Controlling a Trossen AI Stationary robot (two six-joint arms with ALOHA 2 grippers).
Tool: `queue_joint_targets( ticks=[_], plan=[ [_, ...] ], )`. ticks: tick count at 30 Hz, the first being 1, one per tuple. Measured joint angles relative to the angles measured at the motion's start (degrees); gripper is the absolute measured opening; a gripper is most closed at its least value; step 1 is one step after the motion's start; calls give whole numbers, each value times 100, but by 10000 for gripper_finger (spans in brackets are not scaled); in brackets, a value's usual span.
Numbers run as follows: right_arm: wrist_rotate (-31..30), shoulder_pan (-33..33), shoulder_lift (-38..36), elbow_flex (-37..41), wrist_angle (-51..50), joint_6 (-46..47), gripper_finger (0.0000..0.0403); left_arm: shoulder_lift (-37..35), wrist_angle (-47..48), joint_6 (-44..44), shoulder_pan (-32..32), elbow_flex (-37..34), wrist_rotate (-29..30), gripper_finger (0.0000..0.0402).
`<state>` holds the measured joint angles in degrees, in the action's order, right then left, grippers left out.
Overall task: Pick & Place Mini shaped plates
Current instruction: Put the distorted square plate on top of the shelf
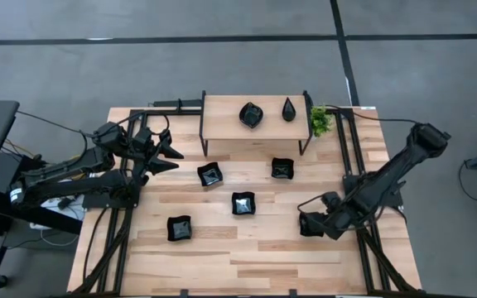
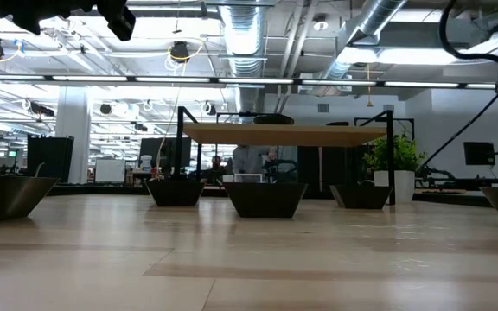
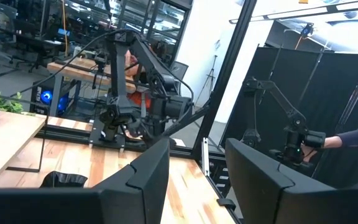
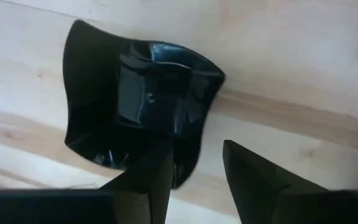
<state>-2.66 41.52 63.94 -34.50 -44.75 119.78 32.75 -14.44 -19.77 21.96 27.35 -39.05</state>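
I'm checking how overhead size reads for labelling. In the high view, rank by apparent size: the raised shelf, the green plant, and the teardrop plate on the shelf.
1. Raised shelf, by far the largest.
2. Green plant.
3. Teardrop plate, slightly smaller than the plant; these two are close, so that order is less certain.

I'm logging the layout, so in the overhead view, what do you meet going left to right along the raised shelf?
Leaf-shaped plate → teardrop plate → small green plant just past the shelf's right end.
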Motion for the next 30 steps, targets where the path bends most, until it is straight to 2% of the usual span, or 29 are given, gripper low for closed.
queue_joint_targets(
  ticks=[10, 30],
  plan=[
    [-15, -7, 519, 0, 178, -12, 131, 0, 1, -2, -1, 0, 0, 159],
    [-23, -7, 547, -4, 194, -32, 7, 0, 2, -2, 0, 0, 0, 159]
  ],
)
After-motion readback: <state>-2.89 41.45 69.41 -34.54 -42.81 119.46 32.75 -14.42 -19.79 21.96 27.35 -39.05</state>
